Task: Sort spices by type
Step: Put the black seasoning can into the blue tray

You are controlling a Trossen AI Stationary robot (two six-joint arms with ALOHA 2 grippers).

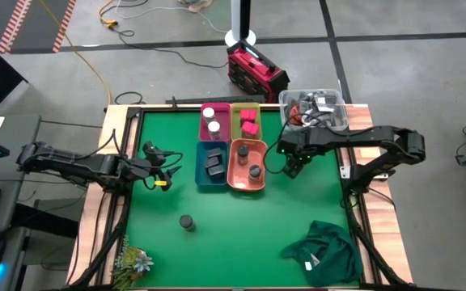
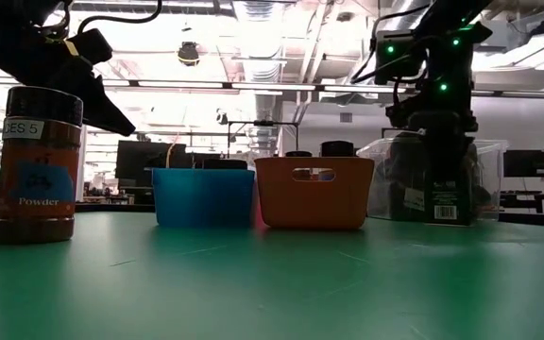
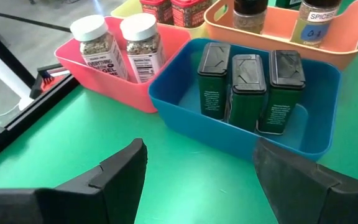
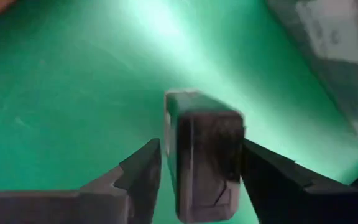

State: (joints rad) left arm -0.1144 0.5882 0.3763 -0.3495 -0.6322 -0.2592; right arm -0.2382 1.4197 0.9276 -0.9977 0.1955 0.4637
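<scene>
Right, green table (image 1: 233,234) w/ four bins at the back; blue bin (image 1: 213,166) already has three tins. R gripper (image 4: 201,165) beside the orange bin (image 1: 247,166), fingers spread round an upright dark tin (image 4: 204,155), not clearly pinching. L gripper (image 3: 197,180) spread, empty; lone round jar (image 1: 187,222) nearer it

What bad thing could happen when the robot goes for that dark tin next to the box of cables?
The right end effector is at the dark tin, which stands close beside the clear box. A crooked lift could bump the box or tip the tin over. The blue bin already holds three tins in a row, so lowering a fourth in might knock one down.
</scene>
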